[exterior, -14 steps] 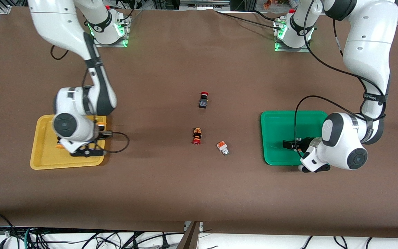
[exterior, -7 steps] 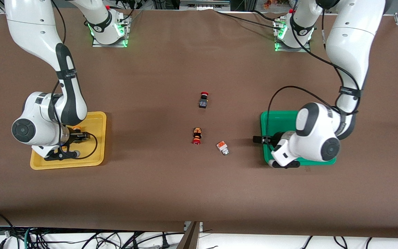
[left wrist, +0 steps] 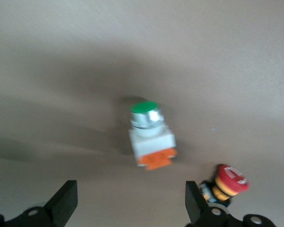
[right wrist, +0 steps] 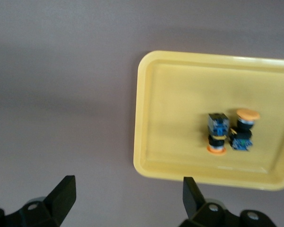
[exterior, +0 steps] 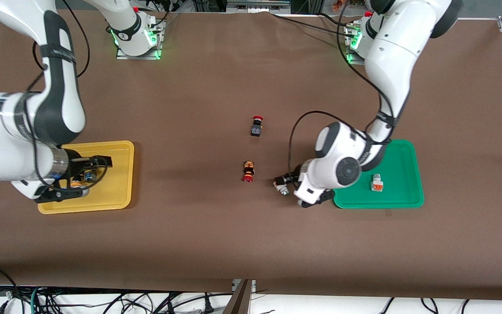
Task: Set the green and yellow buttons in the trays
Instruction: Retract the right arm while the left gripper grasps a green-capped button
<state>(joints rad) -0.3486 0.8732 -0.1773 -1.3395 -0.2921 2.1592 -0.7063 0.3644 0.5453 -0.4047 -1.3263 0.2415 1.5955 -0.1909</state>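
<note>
Brown table point(exterior: 216, 244) under me, one red-capped button point(exterior: 256, 126) lying mid-table, a second red-capped button point(exterior: 248, 171) nearer the front camera, tangled cables point(exterior: 103, 301) past the table's front edge

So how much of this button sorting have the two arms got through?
Three of four are placed: two orange-yellow capped buttons lie in the yellow plastic tray, and one white-and-silver button lies in the green plastic tray. The left gripper, fingers open, is over the last white-and-silver green-capped button on the table. The right gripper, open and empty, is over the yellow tray. The two red-capped buttons stay.
</note>
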